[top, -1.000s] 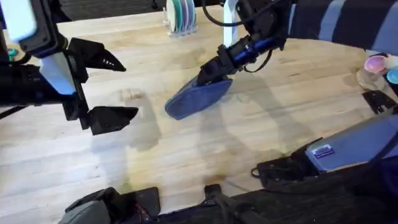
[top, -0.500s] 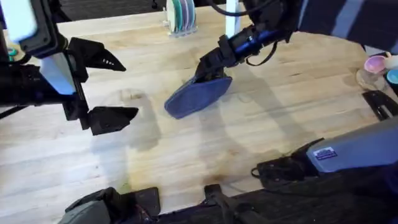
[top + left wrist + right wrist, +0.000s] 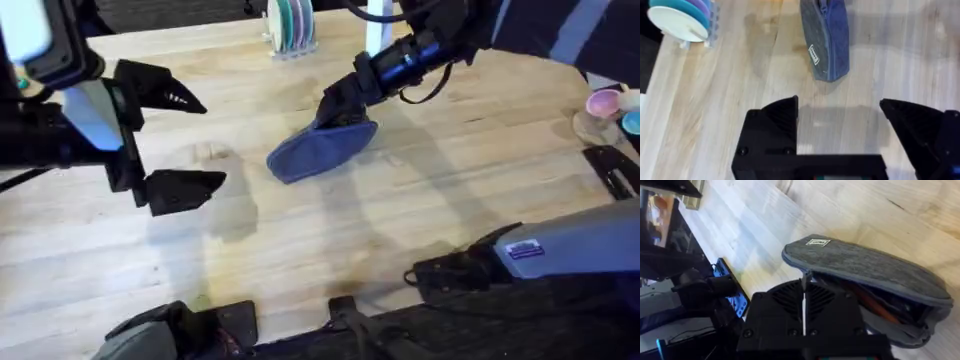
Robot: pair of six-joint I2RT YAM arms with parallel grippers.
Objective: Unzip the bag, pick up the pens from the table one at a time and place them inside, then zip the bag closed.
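Overhead: blue-grey bag [image 3: 322,150] held up above the pale wooden bench [image 3: 400,230], just above centre of the frame, long axis slanting from lower left to upper right. Right hand [image 3: 338,105] holding the bag up by its upper edge, black fingers closed together on the fabric or zipper there; exact grip point hidden under the fingers. Left hand [image 3: 172,140] large at the left of the frame, fingers spread wide, nothing between them, well apart from the bag. Rack of coloured plates [image 3: 291,25] at the top edge, cut off by the frame.

Left wrist view: bag [image 3: 826,37] at upper centre, far end cut off by the top edge, small white label on its side. Left hand [image 3: 840,125] gaping, empty, bare bench between the fingers. Plates [image 3: 680,17] at the upper left corner.

Right wrist view: bag [image 3: 875,287] across the middle, partly unzipped, something reddish-orange inside, hard to make out. Right hand [image 3: 804,302] closed at the zipper line near the bag's labelled end; whether on the pull tab, cannot tell.
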